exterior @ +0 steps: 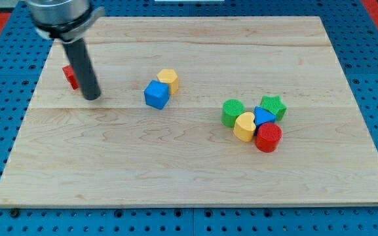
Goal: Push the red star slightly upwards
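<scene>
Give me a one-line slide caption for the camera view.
My tip sits just right of the red star, which the rod partly hides, near the wooden board's upper left.

A blue cube [156, 94] touches a yellow hexagonal block [168, 80] mid-bench [175, 177]. At the view's right cluster a green cylinder [232, 111], yellow heart [244, 126], blue triangle [263, 117], green star [273, 105] and red cylinder [268, 137].

No text, label, brand, number or sign can be read anywhere in the camera view.
</scene>
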You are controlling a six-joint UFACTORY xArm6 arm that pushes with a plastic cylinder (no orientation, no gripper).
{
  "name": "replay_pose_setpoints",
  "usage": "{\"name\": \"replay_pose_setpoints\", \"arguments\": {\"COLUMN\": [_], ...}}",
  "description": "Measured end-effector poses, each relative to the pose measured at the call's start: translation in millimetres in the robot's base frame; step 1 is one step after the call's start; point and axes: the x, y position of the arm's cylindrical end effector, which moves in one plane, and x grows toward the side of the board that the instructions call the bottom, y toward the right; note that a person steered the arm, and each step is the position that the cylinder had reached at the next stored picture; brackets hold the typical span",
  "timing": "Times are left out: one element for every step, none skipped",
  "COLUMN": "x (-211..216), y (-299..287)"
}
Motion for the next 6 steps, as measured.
{"name": "replay_pose_setpoints", "arguments": {"x": [-22,-29,-67,-45,-22,-52], "y": [-36,25,47,55,15,-4]}}
